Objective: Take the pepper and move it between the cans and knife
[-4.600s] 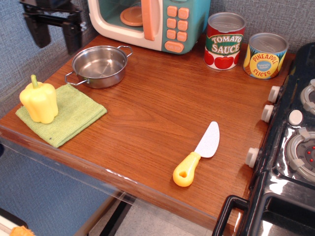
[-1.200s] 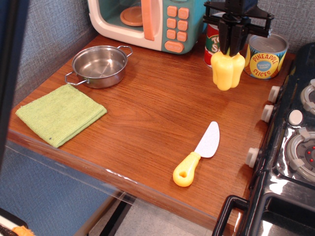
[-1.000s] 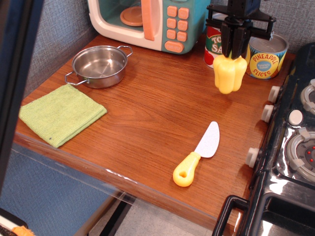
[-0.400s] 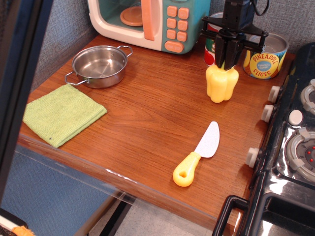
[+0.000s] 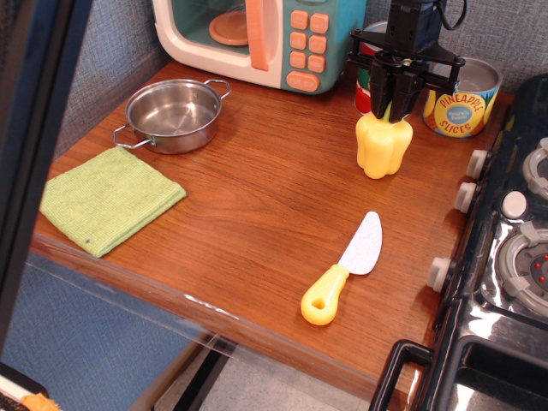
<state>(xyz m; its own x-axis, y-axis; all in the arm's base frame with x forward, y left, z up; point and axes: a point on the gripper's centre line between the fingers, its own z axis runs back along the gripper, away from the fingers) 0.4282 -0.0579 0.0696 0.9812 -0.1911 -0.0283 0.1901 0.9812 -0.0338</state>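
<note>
The yellow pepper [image 5: 383, 150] stands upright on the wooden counter, just in front of the two cans and behind the knife [image 5: 345, 266]. My gripper [image 5: 393, 107] hangs right over it, with its fingers still closed on the stem. The red tomato sauce can [image 5: 364, 81] is mostly hidden behind the gripper. The pineapple slices can [image 5: 463, 101] stands to its right. The knife lies near the front with its yellow handle toward the edge.
A steel pot [image 5: 174, 114] and a green cloth [image 5: 107, 197] sit at the left. A toy microwave [image 5: 257, 38] stands at the back. A black stove [image 5: 514, 257] borders the counter's right side. A dark blurred bar crosses the left edge of the view.
The pepper left the green cloth and was carried across to the cans. It was lowered onto the counter, and the fingers still hold its stem.
</note>
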